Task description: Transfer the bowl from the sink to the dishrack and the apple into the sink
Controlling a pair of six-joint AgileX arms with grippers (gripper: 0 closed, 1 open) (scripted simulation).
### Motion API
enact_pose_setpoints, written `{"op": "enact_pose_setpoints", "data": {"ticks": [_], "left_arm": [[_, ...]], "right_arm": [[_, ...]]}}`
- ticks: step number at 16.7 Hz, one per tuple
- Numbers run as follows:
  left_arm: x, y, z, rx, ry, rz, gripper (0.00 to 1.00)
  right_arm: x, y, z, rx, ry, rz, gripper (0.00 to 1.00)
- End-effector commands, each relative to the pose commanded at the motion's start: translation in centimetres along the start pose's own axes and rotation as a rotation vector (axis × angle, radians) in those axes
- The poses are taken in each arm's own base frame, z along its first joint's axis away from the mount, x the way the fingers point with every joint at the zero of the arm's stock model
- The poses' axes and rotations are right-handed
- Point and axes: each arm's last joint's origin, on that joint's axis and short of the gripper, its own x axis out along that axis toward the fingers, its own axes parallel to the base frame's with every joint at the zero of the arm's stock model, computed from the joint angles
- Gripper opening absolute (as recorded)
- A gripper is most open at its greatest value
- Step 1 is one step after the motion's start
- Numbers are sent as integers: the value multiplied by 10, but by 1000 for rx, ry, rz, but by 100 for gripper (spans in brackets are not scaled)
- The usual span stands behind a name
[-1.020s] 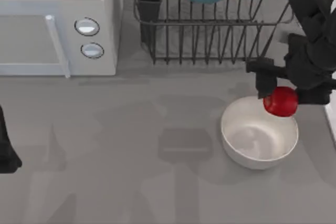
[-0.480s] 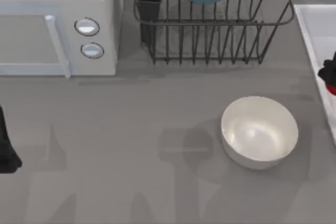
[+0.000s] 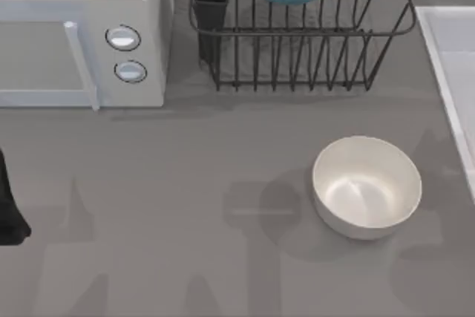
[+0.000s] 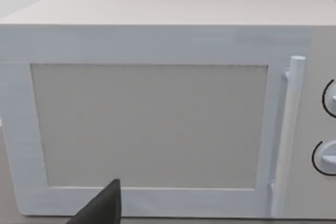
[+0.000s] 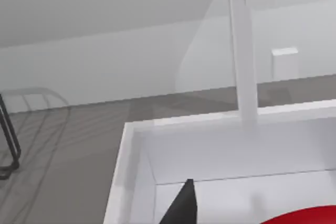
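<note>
Right gripper (image 5: 247,219) hangs over the sink (image 5: 210,145), apple (image 5: 310,217) below it.

My left arm (image 3: 9,213) is matt black, a dark angular bulk with no markings, cables or screws that I can make out. On my left gripper (image 4: 102,207), one black finger tapers to a point. My right gripper (image 5: 181,205) shows a similar plain black wedge-shaped finger.

Top view overhead; wrist views face microwave (image 4: 157,124), sink (image 5: 220,150).
</note>
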Motion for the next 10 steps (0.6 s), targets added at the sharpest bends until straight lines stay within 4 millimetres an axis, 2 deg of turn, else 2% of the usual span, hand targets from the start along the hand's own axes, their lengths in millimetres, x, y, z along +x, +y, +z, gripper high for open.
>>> {"op": "enact_pose_setpoints", "data": {"ticks": [4,10], "left_arm": [[0,0,0,0,0,0,100],[0,0,0,0,0,0,100]], "right_arm": [[-24,-14,28,-149,-190,-56,0],[-25,-14,31,-162,-207,-59,0]]}}
